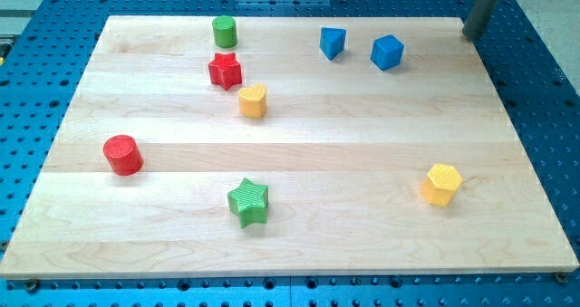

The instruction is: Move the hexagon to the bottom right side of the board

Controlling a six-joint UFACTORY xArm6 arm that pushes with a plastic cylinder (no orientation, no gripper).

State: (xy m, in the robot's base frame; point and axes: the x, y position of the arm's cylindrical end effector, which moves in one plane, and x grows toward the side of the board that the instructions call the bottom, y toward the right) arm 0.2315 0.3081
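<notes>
The yellow hexagon (441,183) sits near the board's right side, toward the view's bottom. My tip (470,34) is at the view's top right, at the board's far right corner edge, far above the hexagon. The nearest block to the tip is the blue cube (387,52), to its left. The rod rises out of the view's top edge.
A blue wedge-like block (333,43), a green cylinder (225,31), a red star (225,71) and a yellow heart (253,100) lie toward the top. A red cylinder (122,155) is at the left. A green star (248,202) is at bottom middle. The wooden board (362,244) rests on a blue perforated table.
</notes>
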